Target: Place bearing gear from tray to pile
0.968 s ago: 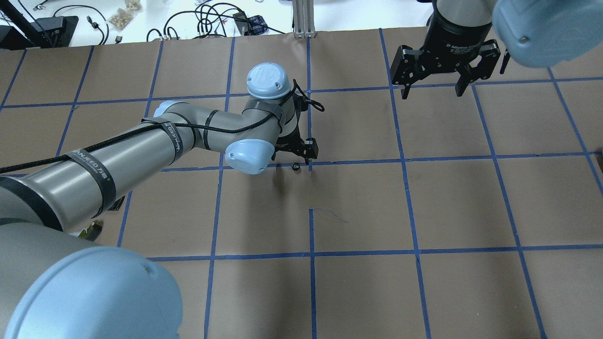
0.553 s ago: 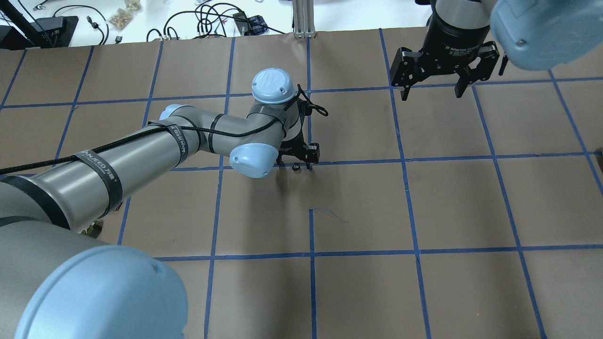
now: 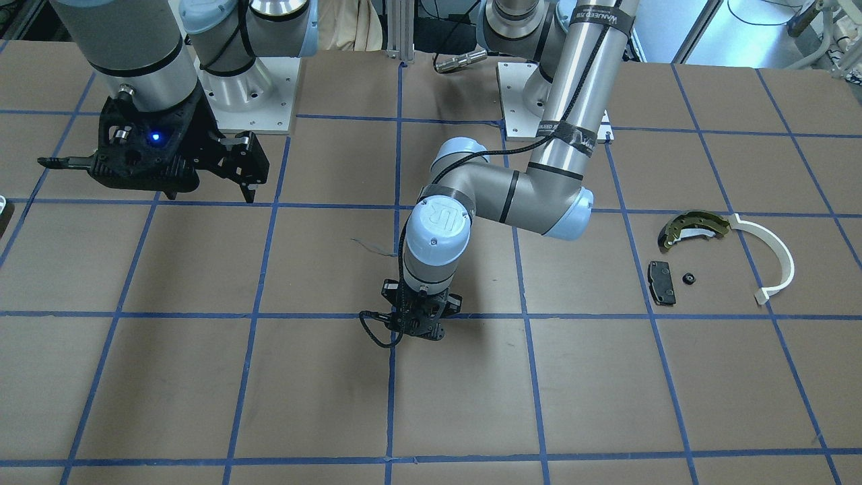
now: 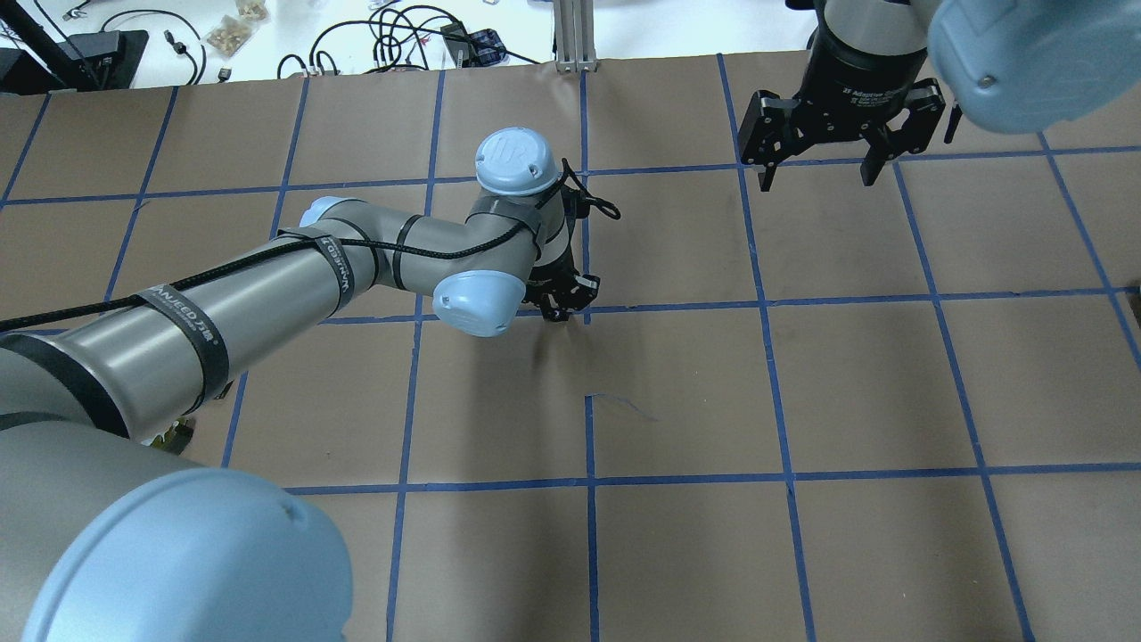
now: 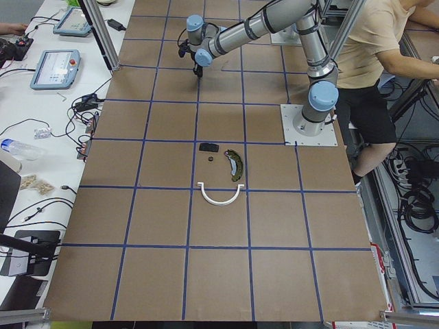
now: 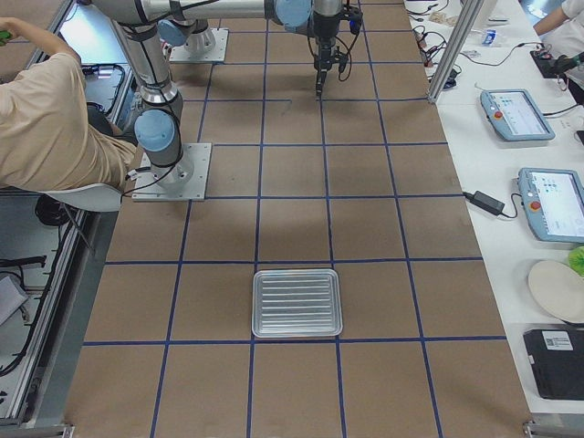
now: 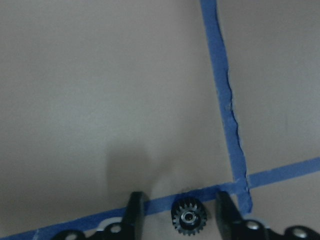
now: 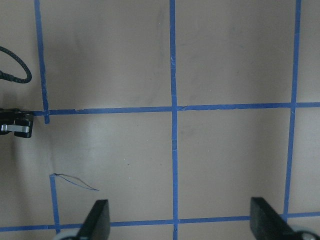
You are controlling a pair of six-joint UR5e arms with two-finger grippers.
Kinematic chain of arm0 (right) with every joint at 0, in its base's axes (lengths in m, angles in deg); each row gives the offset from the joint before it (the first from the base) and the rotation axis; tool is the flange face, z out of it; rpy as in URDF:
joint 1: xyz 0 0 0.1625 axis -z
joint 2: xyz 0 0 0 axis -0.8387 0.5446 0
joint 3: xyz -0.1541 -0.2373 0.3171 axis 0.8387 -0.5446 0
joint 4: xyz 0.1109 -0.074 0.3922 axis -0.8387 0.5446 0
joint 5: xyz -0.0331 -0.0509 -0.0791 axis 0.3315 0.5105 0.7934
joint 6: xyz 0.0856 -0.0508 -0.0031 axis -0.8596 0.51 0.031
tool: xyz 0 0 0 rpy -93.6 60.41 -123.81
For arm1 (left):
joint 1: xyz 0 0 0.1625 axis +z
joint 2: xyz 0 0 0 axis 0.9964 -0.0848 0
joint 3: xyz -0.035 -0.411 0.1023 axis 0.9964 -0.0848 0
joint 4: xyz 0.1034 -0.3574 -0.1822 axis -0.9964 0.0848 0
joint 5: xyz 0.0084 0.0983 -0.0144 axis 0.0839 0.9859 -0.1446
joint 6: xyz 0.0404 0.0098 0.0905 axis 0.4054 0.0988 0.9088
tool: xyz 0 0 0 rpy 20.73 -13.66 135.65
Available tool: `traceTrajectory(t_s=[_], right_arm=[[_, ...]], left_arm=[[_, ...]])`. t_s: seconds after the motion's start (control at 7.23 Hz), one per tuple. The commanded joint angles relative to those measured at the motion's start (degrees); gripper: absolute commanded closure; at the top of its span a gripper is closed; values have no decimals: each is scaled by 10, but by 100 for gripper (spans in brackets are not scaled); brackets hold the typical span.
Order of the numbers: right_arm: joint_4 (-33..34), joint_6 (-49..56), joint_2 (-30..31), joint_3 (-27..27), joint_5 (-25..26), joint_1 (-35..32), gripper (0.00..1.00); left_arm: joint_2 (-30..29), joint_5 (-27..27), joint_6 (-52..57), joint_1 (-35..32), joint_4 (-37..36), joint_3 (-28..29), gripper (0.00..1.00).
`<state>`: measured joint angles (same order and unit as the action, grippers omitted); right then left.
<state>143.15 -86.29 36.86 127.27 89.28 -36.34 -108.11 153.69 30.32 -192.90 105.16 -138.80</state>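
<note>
Low at 6 o'clock in the left wrist view, the bearing gear (image 7: 189,218) lies flat on a blue tape line (image 7: 227,100), between the fingers of the left gripper (image 7: 179,202). Its jaws stand close about the gear, with a slim gap on each side, gripping nothing. From the front, the pile (image 3: 693,225) of brake shoe, white arc (image 3: 774,259) and black pad (image 3: 661,281) lies well apart, at 3 o'clock of that gripper. The right gripper (image 4: 816,174) hangs spread wide and empty over the table (image 4: 856,383).
</note>
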Motion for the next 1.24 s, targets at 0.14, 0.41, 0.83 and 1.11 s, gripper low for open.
traceTrajectory(t_s=[0.14, 0.41, 0.83, 1.11], right_arm=[[0, 1, 0, 1, 0, 0, 0], [-1, 1, 0, 1, -3, 0, 0], [-5, 0, 0, 4, -3, 0, 0], [-4, 0, 3, 6, -6, 0, 0]], left_arm=[[36, 6, 19, 49, 67, 25, 100], [63, 53, 88, 147, 201, 84, 100], [84, 63, 217, 306, 239, 87, 100], [93, 65, 272, 390, 258, 76, 100]])
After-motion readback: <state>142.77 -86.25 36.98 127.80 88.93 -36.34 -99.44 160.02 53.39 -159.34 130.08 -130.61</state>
